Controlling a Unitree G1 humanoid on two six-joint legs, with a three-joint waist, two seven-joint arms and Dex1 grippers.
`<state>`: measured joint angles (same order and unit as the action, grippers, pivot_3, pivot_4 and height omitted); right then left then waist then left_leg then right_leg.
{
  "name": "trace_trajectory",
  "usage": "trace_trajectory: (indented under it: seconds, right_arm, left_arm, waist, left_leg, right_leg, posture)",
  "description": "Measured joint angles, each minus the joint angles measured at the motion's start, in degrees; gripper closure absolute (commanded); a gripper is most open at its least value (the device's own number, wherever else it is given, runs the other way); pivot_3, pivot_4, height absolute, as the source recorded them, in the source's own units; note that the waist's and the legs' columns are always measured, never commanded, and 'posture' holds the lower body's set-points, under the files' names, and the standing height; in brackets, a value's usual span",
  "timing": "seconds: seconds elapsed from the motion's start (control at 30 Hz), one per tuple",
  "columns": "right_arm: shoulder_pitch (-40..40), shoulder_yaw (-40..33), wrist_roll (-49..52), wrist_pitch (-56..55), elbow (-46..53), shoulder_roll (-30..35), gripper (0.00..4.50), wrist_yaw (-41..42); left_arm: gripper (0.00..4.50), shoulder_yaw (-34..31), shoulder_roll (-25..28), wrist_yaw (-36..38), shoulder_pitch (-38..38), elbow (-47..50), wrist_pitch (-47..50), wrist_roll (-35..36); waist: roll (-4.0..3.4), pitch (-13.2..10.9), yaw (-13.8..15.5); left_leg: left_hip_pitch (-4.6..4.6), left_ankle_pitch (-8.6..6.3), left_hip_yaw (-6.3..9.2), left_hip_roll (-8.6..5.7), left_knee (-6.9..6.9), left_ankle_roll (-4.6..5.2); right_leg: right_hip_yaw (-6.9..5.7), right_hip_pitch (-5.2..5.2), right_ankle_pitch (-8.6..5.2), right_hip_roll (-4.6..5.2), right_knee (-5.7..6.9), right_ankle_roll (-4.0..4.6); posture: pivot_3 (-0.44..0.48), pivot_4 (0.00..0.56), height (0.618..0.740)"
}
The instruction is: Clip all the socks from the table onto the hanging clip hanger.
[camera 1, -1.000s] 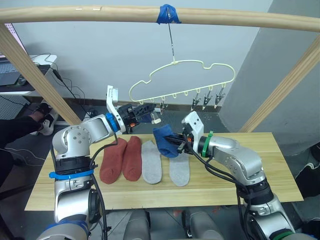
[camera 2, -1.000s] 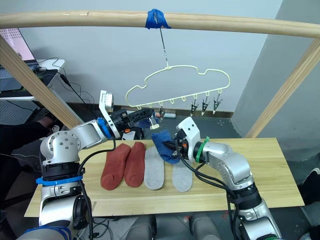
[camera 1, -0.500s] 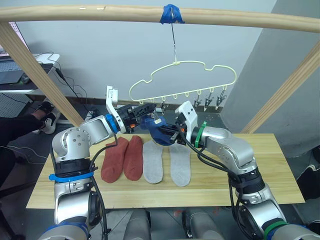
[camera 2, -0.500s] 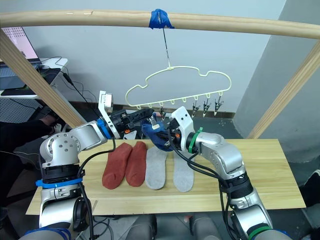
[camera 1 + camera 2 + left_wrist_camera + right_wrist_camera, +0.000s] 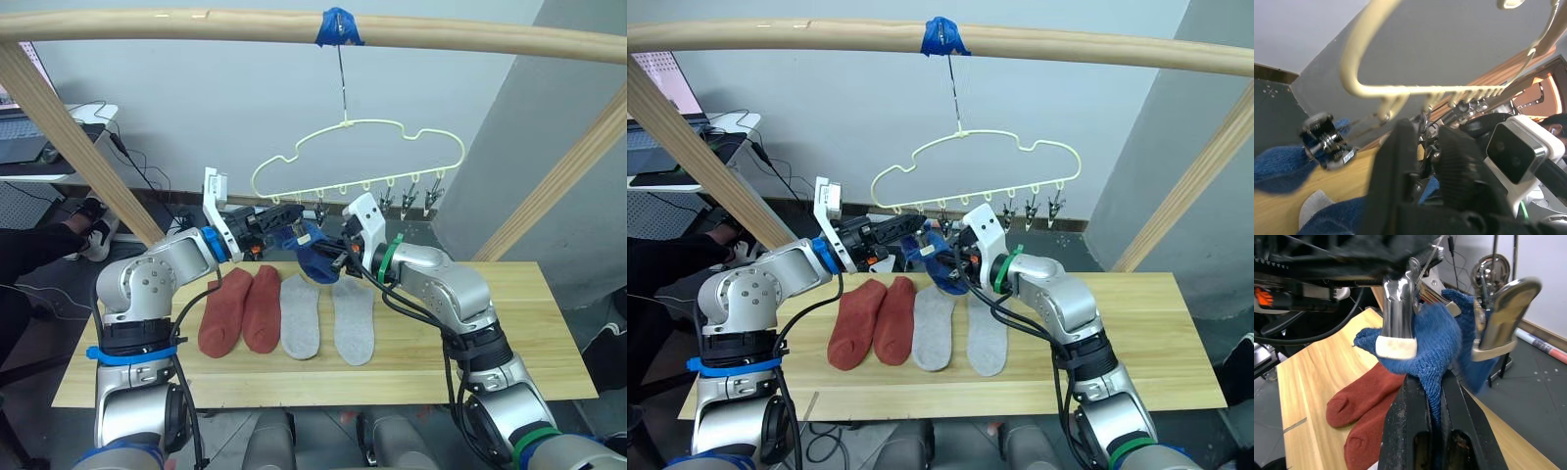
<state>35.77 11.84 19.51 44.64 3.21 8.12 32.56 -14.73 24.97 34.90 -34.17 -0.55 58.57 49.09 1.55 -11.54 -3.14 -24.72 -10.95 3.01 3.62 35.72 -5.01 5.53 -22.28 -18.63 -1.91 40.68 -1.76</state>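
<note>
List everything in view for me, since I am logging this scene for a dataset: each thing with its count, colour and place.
Rust-red knit ankle socks: two, side by side on the table, leftmost.
Light grey knit ankle socks: two, flat on the table, right of the red pair.
Blue knit ankle socks: two, one hanging from a left clip of the hanger, the other held up at the next clip.
Pale plank table: one, light wood, under the socks.
Yellow-green wire clip hanger: one, hung by its hook from the pole.
Silver clips: a row under the hanger.
Wooden pole frame: light wood, overhead, with blue tape.
Left gripper: black, at the left clips.
Right gripper: black, shut on a blue sock.
</note>
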Motion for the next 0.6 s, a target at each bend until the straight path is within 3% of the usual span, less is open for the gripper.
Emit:
trace_trajectory:
  seconds: [0.2, 0.3, 0.6]
  right_arm:
    - [0.0, 0.1, 0.0, -0.4, 0.0, -0.6, 4.50, -0.1]
    - [-0.4, 0.1, 0.0, -0.3, 0.0, -1.5, 3.72, -0.1]
    - [-3.5, 0.6, -1.8, -1.8, -1.7, 1.7, 0.66, -0.2]
  left_arm:
    - [0.81, 0.1, 1.8, 0.6, 0.4, 0.1, -0.4, -0.4]
    - [0.00, 0.9, 3.4, 0.9, 2.7, 0.8, -2.6, -2.6]
    - [0.00, 4.8, 3.6, 1.3, 7.1, 6.7, -8.6, -7.5]
  waist:
    - [0.00, 0.0, 0.0]
    - [0.00, 0.0, 0.0]
    - [0.01, 0.0, 0.9]
  left_leg:
    - [-0.01, 0.00, 0.00, 0.00, -0.01, 0.00]
    - [0.00, 0.00, 0.01, 0.01, -0.03, 0.00]
    - [-0.04, 0.00, -0.01, -0.02, -0.02, 0.00]
  right_leg:
    - [0.00, -0.01, 0.00, 0.00, 0.00, 0.01]
    - [-0.01, -0.02, 0.01, 0.00, 0.00, 0.01]
    - [0.00, -0.01, 0.01, 0.04, -0.10, 0.01]
  posture:
    - [0.038, 0.153, 0.740]
    - [0.040, 0.150, 0.740]
    - [0.039, 0.151, 0.740]
